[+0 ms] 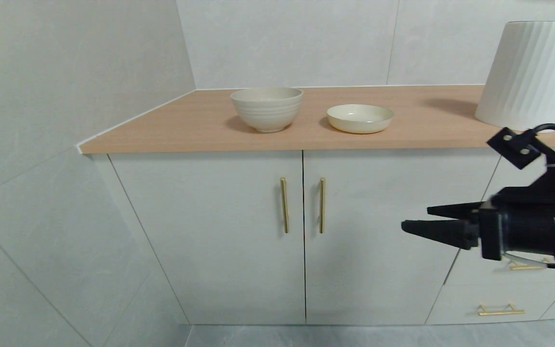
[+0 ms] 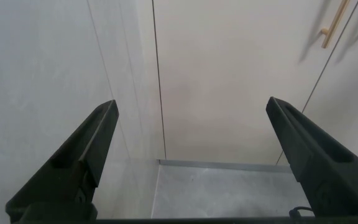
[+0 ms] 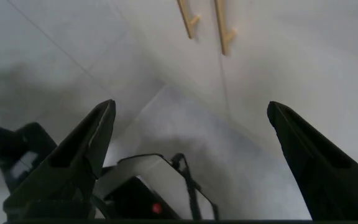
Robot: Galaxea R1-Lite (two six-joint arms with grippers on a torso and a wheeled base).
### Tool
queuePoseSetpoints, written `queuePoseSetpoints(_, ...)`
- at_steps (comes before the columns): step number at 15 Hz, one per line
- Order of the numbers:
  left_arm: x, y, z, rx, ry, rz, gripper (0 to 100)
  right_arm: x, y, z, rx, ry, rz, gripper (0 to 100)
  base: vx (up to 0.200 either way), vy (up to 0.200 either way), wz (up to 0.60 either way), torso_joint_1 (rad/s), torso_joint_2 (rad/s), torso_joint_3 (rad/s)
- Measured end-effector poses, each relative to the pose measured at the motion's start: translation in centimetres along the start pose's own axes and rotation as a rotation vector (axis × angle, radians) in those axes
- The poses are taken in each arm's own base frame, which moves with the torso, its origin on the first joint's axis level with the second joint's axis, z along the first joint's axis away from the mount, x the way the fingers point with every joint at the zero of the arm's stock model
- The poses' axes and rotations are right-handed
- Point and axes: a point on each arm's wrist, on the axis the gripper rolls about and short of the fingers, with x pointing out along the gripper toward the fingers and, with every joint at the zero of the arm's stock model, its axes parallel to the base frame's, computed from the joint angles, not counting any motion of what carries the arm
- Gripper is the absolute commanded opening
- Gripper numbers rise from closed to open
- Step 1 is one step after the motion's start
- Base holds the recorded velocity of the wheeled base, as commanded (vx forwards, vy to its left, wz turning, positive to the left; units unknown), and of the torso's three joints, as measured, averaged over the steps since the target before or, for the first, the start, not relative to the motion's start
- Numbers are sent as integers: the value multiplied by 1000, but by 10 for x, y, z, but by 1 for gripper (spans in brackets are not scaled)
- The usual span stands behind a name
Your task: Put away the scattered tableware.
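Head view: R pincer (image 1: 416, 218) spread, empty

bowl (image 1: 267, 108) left of plate (image 1: 360, 118), both on countertop (image 1: 186, 126)

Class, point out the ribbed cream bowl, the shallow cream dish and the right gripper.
Ribbed cream bowl (image 1: 267, 112): head view, outer wall.
Shallow cream dish (image 1: 360, 116): head view, inner floor.
Right gripper (image 1: 416, 218): head view, midway between fingertips.
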Motion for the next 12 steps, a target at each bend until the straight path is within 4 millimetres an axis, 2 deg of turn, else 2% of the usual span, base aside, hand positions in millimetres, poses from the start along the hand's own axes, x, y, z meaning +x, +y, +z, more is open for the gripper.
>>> queuePoseSetpoints(3, 0, 0, 0, 0, 0, 0, 100, 48, -11, 15, 14, 31, 19, 100, 0, 0, 0, 0, 0, 0)
queuePoseSetpoints(6, 0, 0, 0, 0, 0, 0, 100, 92, -20, 18, 16, 53, 37, 100, 0, 0, 0, 0, 0, 0)
queuePoseSetpoints(8, 0, 0, 0, 0, 0, 0, 100, 119, -21, 17, 2, 5, 61, 100, 0, 0, 0, 0, 0, 0)
queuePoseSetpoints(12, 0, 0, 0, 0, 0, 0, 100, 160, -28, 1, 18, -49, 54, 100, 0, 0, 0, 0, 0, 0)
